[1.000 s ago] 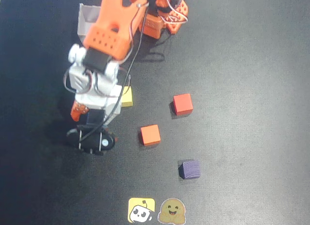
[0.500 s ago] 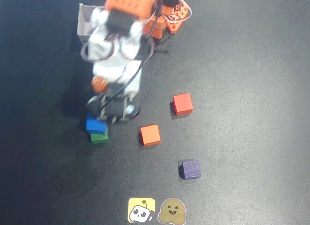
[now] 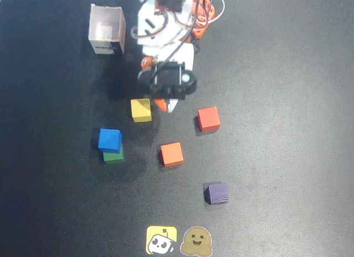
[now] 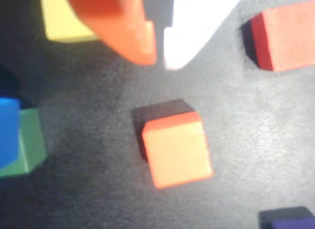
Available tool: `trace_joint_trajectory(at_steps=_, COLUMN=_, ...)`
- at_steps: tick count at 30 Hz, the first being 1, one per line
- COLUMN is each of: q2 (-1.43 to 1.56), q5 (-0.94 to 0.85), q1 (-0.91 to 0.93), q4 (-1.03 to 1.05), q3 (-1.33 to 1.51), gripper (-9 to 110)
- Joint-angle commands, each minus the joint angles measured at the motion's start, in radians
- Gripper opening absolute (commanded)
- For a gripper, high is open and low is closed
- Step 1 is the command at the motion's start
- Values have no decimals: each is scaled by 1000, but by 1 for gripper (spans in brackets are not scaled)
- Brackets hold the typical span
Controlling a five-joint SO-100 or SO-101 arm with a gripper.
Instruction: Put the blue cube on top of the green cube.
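The blue cube (image 3: 109, 139) sits on top of the green cube (image 3: 114, 156) at the left of the mat in the overhead view, slightly offset toward the upper left. The wrist view shows the same stack at its left edge, blue cube (image 4: 7, 130) over green cube (image 4: 30, 145). My gripper (image 3: 166, 106) hangs well to the right of and above the stack, beside the yellow cube. In the wrist view the gripper (image 4: 160, 59) has its orange and white tips nearly together with nothing between them.
A yellow cube (image 3: 141, 109) lies just left of the fingertips. An orange cube (image 3: 171, 153), a red cube (image 3: 208, 118) and a purple cube (image 3: 216, 193) are spread to the right. A white open box (image 3: 105, 46) stands at the back left. Two stickers (image 3: 161, 240) lie at the front edge.
The arm has pulled back from the left toward its base, uncovering the blue cube on the green cube and the yellow cube. The stack has not moved in the last half second.
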Motion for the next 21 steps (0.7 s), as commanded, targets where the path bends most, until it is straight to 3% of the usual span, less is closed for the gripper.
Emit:
trace_joint_trajectory(at_steps=1, q2=127, q5=8, q1=-14, q4=-17, q3=57, gripper=0)
trace_joint_trajectory(at_steps=4, q2=296, q5=17, q1=-21, q4=25, q3=152, gripper=0)
trace_joint_trajectory(at_steps=21, q2=308, q5=150, q1=-29, q4=319, q3=152, gripper=0)
